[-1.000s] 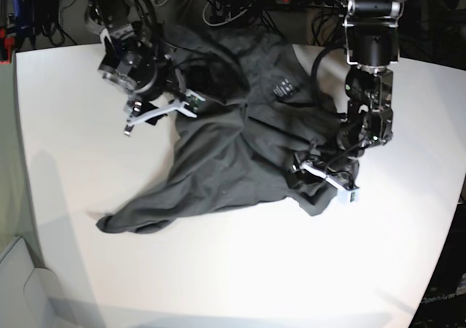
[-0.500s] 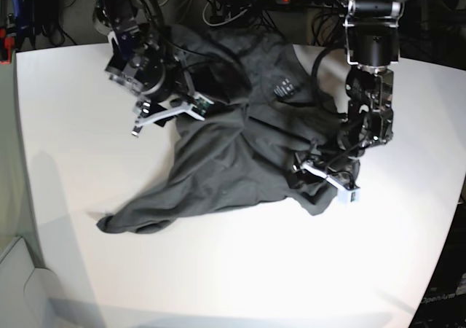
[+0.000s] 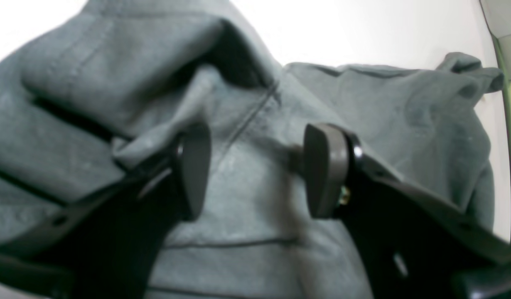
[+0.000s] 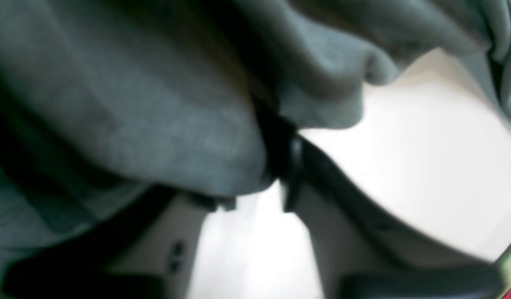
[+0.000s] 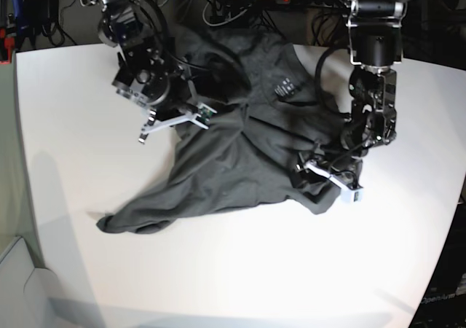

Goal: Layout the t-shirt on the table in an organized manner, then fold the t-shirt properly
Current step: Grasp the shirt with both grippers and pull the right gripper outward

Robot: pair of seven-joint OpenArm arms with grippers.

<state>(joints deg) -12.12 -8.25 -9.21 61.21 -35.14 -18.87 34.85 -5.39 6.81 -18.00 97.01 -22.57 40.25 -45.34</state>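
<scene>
- The t-shirt (image 5: 240,149) is my landmark: a dark charcoal-grey heap, crumpled and bunched, lying on the white table (image 5: 240,270).
- It sits toward the table's far side in the base view, with bare white surface open in front of it.
- One long tail of cloth trails from the heap toward the near left in that view and ends in a small rumpled tip.
- A small printed neck label (image 5: 282,89) shows on the heap's far part, facing up.
- My left gripper (image 3: 255,166) is down at the shirt's edge, on the base view's right.
- Its jaws are spread wide, with a clear gap between the two dark pads (image 3: 322,170). Grey folds and a seam line fill that gap, just behind the pads. They pinch nothing.
- My right gripper (image 5: 175,116) is at the shirt's opposite edge, on the base view's left.
- From my right wrist, a thick grey fold hangs over one finger and hides it. The other finger (image 4: 297,166) shows its dark tip against the cloth.
- I cannot tell whether these jaws are pinching the fold or merely close to it; the view is blurred.
</scene>
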